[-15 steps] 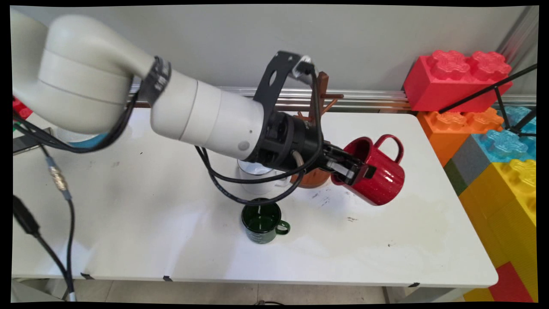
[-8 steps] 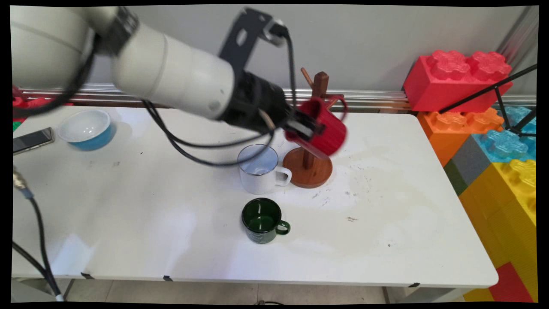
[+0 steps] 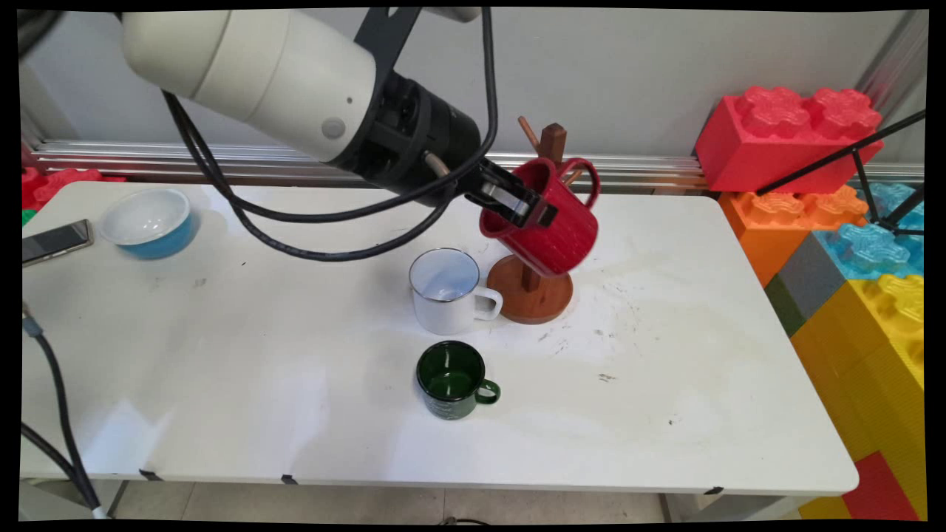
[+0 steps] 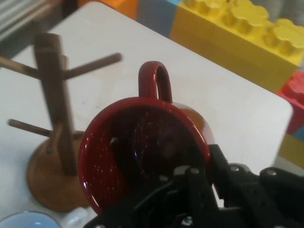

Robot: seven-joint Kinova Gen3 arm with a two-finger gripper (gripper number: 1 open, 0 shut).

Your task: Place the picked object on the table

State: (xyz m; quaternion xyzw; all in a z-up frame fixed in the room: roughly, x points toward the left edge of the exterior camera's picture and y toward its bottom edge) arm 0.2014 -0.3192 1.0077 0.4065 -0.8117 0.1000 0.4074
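My gripper (image 3: 517, 207) is shut on the rim of a red mug (image 3: 550, 222), holding it tilted in the air in front of the wooden mug tree (image 3: 550, 144). The mug's handle (image 3: 584, 174) lies close to the tree's upper pegs. In the hand view the red mug (image 4: 142, 142) fills the middle, its handle (image 4: 154, 78) pointing up, with my gripper (image 4: 190, 190) clamped on its near rim. The mug tree (image 4: 54, 104) stands to its left there, its pegs bare. A white mug (image 3: 447, 292) and a green mug (image 3: 452, 380) stand on the table below.
A blue bowl (image 3: 148, 222) and a phone (image 3: 55, 240) lie at the table's far left. Large toy blocks (image 3: 850, 222) are stacked along the right edge. Black cables (image 3: 310, 236) hang under the arm.
The arm has lifted the red mug from low at the right, up and left to the mug tree's top. In the last half second it shifted slightly up and left.
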